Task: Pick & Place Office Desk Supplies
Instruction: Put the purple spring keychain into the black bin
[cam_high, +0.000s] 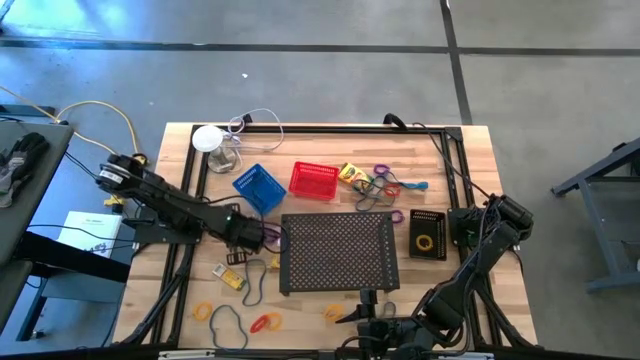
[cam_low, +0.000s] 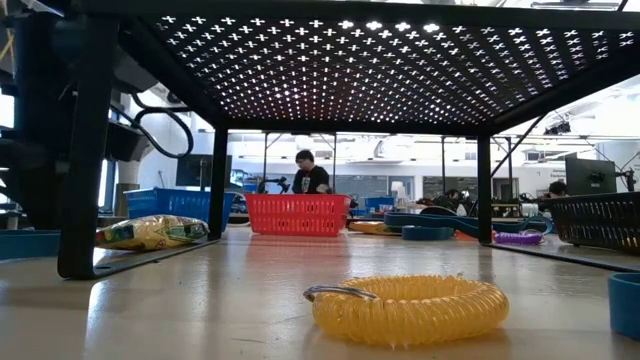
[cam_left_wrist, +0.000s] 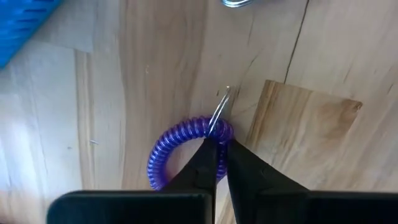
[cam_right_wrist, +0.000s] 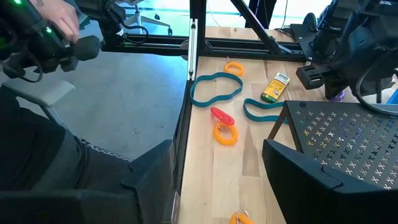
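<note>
I have the left gripper (cam_left_wrist: 216, 163) pinched on the purple coil loop (cam_left_wrist: 180, 140), just left of the perforated tray (cam_high: 335, 250). The bite looks thin, so it may slip off. Right gripper waits spread at the tray's near edge.

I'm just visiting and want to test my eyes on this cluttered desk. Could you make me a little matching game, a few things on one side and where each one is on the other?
Things:
1. purple coil loop
2. red basket
3. yellow coil loop
4. black basket

Places:
A. beside the blue basket
B. right of the large perforated tray
C. pinched between the left gripper fingers
D. on the wood in front of the tray, close to the low camera

Pairs: 1-C, 2-A, 3-D, 4-B
</note>
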